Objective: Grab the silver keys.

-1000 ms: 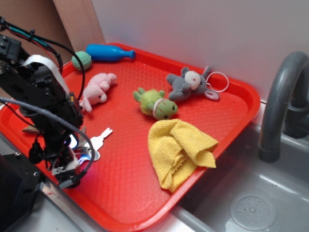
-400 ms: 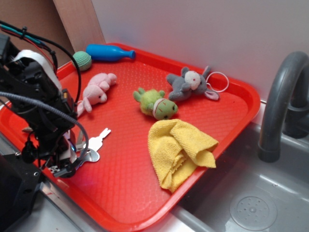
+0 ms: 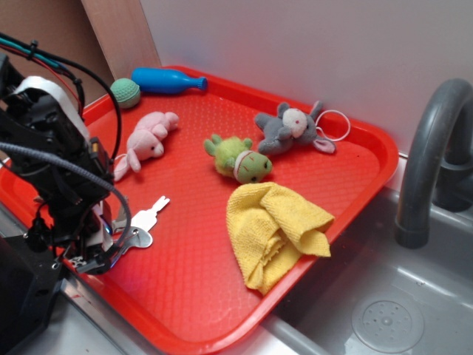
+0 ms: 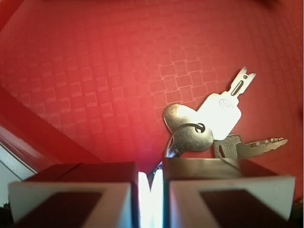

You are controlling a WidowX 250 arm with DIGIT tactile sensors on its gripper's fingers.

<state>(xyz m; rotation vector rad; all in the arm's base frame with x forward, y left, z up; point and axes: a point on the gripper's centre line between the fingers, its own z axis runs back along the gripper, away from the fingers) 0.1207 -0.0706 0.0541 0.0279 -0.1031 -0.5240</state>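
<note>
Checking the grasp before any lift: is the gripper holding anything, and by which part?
The gripper is shut on the silver keys, pinching the blade of one key; the other key blades fan out free over the red tray.

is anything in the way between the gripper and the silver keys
Nothing visible. In the wrist view the gripper has its fingers nearly together on a part of the silver keys, with only bare red tray around them. The plush toys and yellow cloth lie well away.
</note>
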